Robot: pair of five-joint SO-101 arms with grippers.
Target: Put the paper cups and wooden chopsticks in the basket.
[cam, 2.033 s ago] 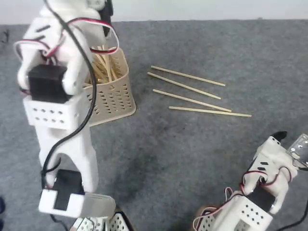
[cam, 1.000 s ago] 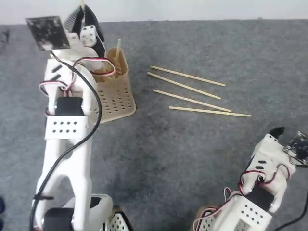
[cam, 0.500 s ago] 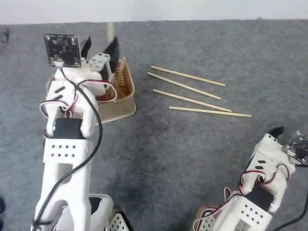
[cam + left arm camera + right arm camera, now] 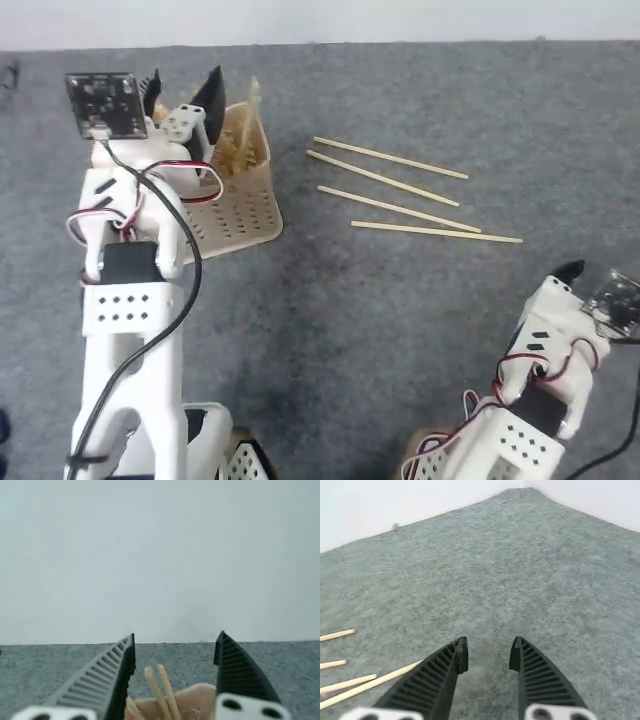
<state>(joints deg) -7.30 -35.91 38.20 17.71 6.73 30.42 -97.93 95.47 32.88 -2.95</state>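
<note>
Grey carpet (image 4: 330,330) carries it all, and your left gripper (image 4: 183,80) hangs spread and empty just above the basket (image 4: 240,210): swing away low and you could snag the basket and tip it. It holds a sheaf of chopsticks (image 4: 240,135) (some lean outward); four loose chopsticks (image 4: 400,195) lie beside the basket, and your right gripper (image 4: 490,641), also spread, sits well apart from it

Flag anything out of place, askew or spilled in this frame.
Nothing looks spilled or damaged. Four loose chopsticks lie roughly parallel on the grey mat beside the basket, simply not collected yet. The bundle inside the basket stands jumbled at mixed angles, poking above the rim.
</note>
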